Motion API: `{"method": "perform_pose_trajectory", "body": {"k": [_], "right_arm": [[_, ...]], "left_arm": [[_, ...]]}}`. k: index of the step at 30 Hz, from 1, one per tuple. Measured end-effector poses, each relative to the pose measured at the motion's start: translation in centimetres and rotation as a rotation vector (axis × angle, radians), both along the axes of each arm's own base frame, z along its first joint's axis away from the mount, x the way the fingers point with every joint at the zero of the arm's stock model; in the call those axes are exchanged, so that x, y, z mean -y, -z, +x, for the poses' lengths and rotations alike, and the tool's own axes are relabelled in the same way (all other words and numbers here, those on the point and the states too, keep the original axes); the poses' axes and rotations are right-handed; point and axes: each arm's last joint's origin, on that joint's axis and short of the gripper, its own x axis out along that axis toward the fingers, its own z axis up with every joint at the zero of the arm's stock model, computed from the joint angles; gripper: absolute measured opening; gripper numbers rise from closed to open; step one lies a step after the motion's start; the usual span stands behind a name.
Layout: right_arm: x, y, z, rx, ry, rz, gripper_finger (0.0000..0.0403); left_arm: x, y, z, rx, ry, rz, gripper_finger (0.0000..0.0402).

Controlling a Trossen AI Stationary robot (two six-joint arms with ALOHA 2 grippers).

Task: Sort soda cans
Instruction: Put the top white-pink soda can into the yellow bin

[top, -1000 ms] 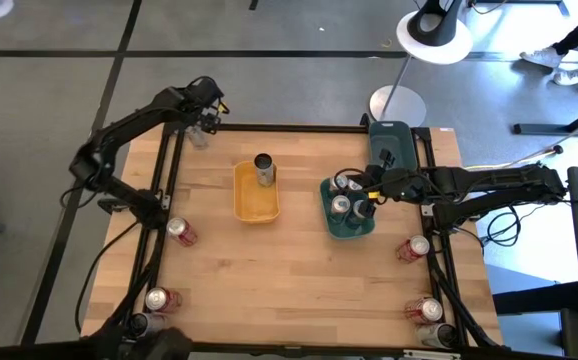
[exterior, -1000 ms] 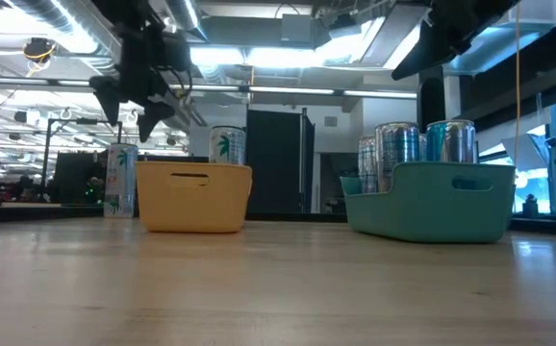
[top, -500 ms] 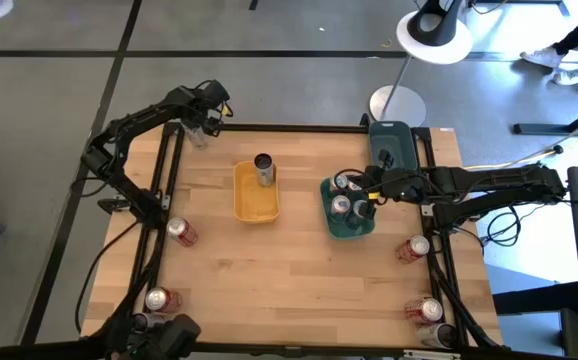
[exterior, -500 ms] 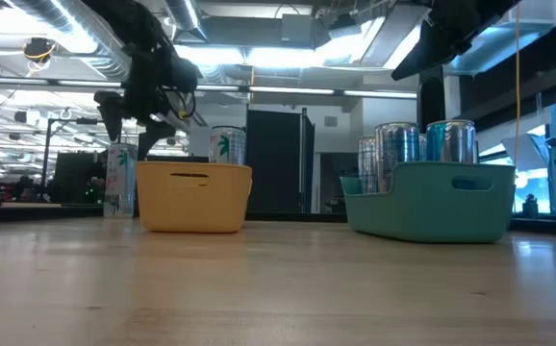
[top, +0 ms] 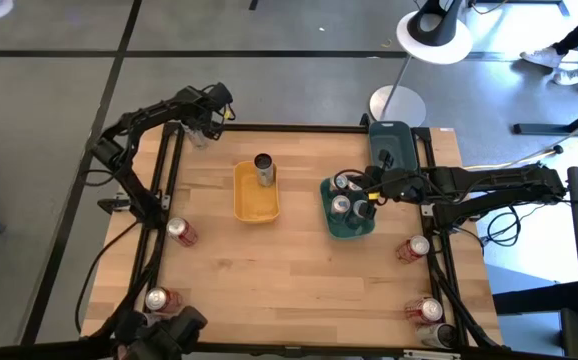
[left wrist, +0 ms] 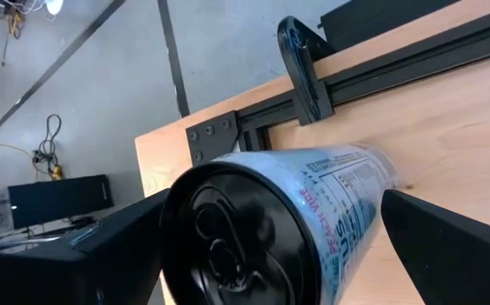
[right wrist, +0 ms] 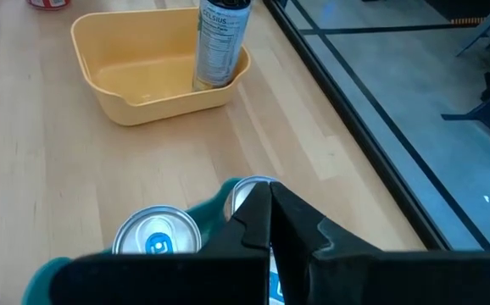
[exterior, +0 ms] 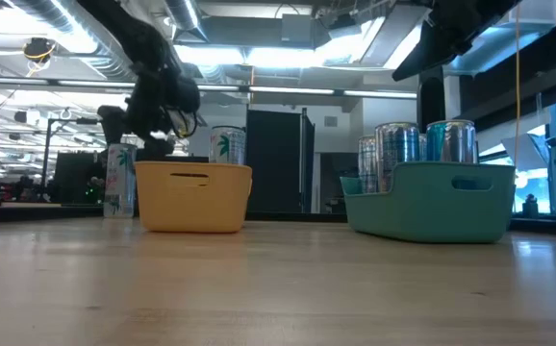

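A pale can with a black top (left wrist: 296,212) stands on its base at the table's far left corner (top: 199,135) (exterior: 119,178). My left gripper (top: 206,116) (left wrist: 275,246) is open and reaches down over it, one finger on each side of the can's upper part. My right gripper (top: 369,192) (right wrist: 268,203) is shut and hovers over the silver-teal cans (top: 344,205) (right wrist: 156,233) standing in the teal tray (top: 354,232) (exterior: 432,207). One can (top: 263,168) (right wrist: 219,42) stands at the far end of the yellow tray (top: 254,207) (exterior: 193,197).
A dark tray (top: 389,145) sits at the far right corner. Red cans stand by the left edge (top: 179,232) (top: 159,298) and the right edge (top: 414,248) (top: 429,312). A black frame rail (left wrist: 304,68) runs just behind the corner can. Bare wood lies across the near half.
My left gripper has come down from above the corner can until its open fingers straddle the can's upper part. The can has stayed where it stood. My right arm has kept still.
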Motion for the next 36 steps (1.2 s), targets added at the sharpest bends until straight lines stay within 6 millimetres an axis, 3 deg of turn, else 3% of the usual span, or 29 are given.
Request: {"method": "perform_pose_trajectory", "body": {"k": [11, 23, 36], "right_arm": [[0.0, 0.02, -0.01, -0.003, 0.0, 0.0, 0.0005], [-0.03, 0.02, 0.0, -0.003, -0.008, 0.006, 0.0005], [-0.05, 0.03, 0.0, 0.0, -0.01, 0.016, 0.0005]], "left_arm": [[-0.32, 0.16, -0.13, 0.003, 0.022, -0.021, 0.0395], [-0.92, -0.02, -0.78, 0.045, 0.049, -0.06, 0.034], [-0.88, 0.12, -0.75, 0.046, 0.054, -0.073, 0.0336]]}}
